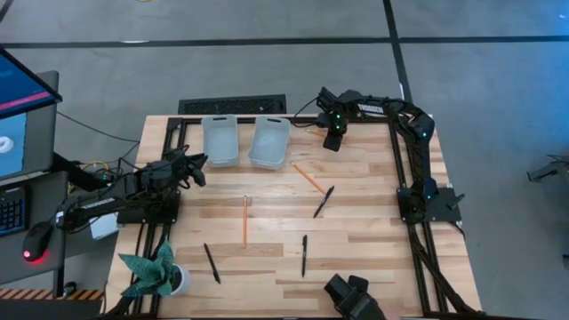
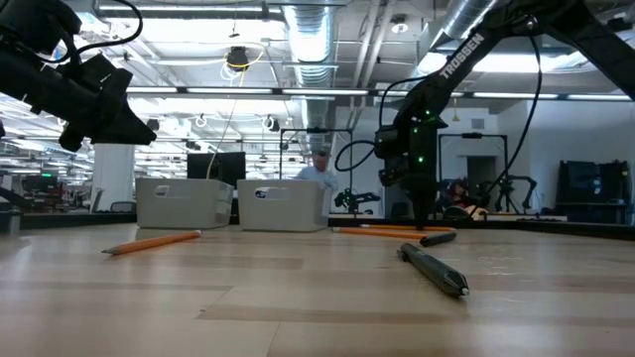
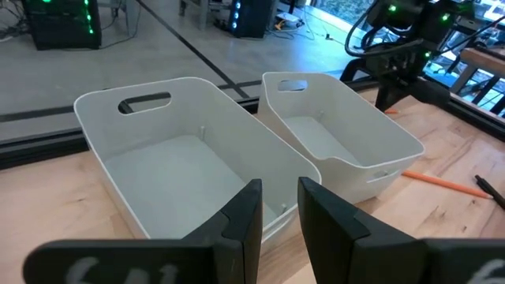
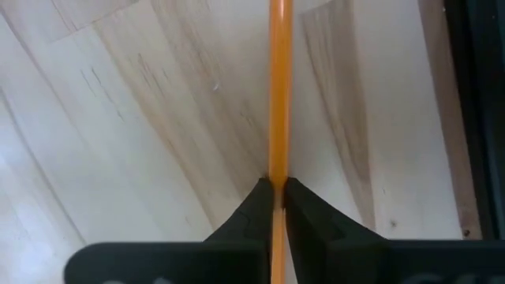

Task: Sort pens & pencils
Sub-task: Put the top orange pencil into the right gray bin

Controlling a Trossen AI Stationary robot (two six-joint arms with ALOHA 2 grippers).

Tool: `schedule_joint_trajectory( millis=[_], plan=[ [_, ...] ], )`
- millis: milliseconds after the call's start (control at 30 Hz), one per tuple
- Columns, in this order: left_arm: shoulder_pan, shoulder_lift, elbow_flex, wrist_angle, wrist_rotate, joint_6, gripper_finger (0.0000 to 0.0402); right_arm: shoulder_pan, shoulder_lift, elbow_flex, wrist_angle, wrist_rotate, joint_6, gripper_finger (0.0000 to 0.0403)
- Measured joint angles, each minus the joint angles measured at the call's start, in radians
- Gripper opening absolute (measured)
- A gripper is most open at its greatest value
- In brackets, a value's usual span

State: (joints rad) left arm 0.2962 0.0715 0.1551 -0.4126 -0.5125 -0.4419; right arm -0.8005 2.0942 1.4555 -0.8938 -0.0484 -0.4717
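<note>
My right gripper (image 1: pixel 333 142) is by the table's far edge, right of the two white bins, shut on an orange pencil (image 4: pixel 278 95). Two more pencils lie flat: one mid-table (image 1: pixel 244 220), one slanting near the right bin (image 1: pixel 308 178). Three black pens lie flat on the table: one at the centre right (image 1: pixel 324 202), one toward the near edge (image 1: pixel 303 255), one at the near left (image 1: pixel 212 263). My left gripper (image 3: pixel 280 221) hovers open and empty at the table's left, facing the left bin (image 3: pixel 181 158). My right gripper pinches the orange pencil's shaft (image 4: pixel 278 170) between its two fingertips, the fingers across it, coming from above and pointing down at the table. Both pencil ends run out of the wrist view. Whether the pencil lies on the wood or is lifted off it, I cannot tell.
The left bin (image 1: pixel 220 140) and right bin (image 1: pixel 269 142) stand side by side at the far edge; nothing shows inside them. A potted plant (image 1: pixel 160 276) sits at the near left corner, a camera mount (image 1: pixel 356 298) at the near edge. A person (image 2: pixel 319 164) is beyond the table.
</note>
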Motion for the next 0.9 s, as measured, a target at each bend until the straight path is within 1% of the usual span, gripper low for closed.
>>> schedule_joint_trajectory(
  millis=[400,567,767,900],
  plan=[
    [0.000,0.000,0.000,0.000,0.000,-0.011,0.0073,0.000,0.005,0.097,-0.091,-0.003,0.002,0.0044],
    [0.000,0.000,0.000,0.000,0.000,-0.012,0.0073,0.000,0.004,0.146,-0.174,-0.007,0.029,0.0040],
    [0.000,0.000,0.000,0.000,0.000,-0.012,0.0073,0.001,0.001,0.223,-0.257,-0.067,0.054,0.0024],
    [0.000,0.000,0.000,0.000,0.000,-0.012,0.0073,0.006,0.000,0.255,-0.253,-0.085,0.055,0.0022]
  ],
)
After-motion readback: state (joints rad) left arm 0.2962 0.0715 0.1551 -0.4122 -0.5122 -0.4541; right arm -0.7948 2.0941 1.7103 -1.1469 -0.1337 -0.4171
